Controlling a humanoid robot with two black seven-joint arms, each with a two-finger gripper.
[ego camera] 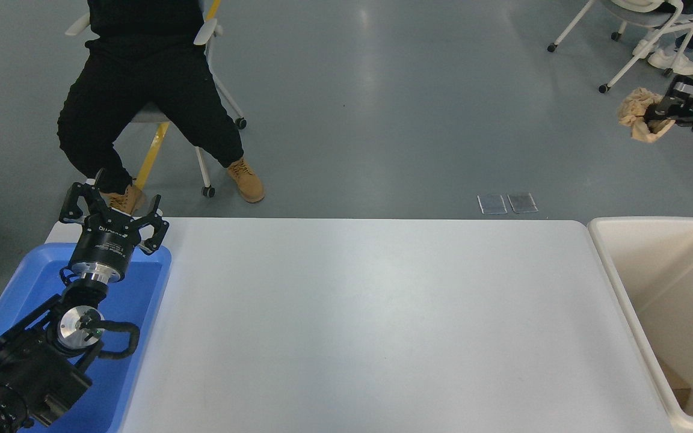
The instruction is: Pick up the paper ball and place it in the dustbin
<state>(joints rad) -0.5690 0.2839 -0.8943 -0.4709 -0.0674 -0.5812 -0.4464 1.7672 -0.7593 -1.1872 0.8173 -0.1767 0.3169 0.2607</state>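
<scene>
- Now, the worktop (370,313) spreads white across the middle of our view, with a blue tray (136,288) at its left end and the dustbin (608,240) standing off its right end, mouth open upward.
- We see the dustbin's deep beige inside low at the right edge, while our right claw (659,111) hangs high at the upper right, over the grey floor past the worktop's far edge.
- That right claw is clamped on the paper ball (638,111), which sticks out to its left.
- The relation that counts, as we judge it: the bin's opening lies nearer to us and well below the held ball, so the ball must come back toward us and down before we let go.
- Our left claw (112,210) sits parked over the tray, fingers spread, far from the bin and no part of this.
</scene>
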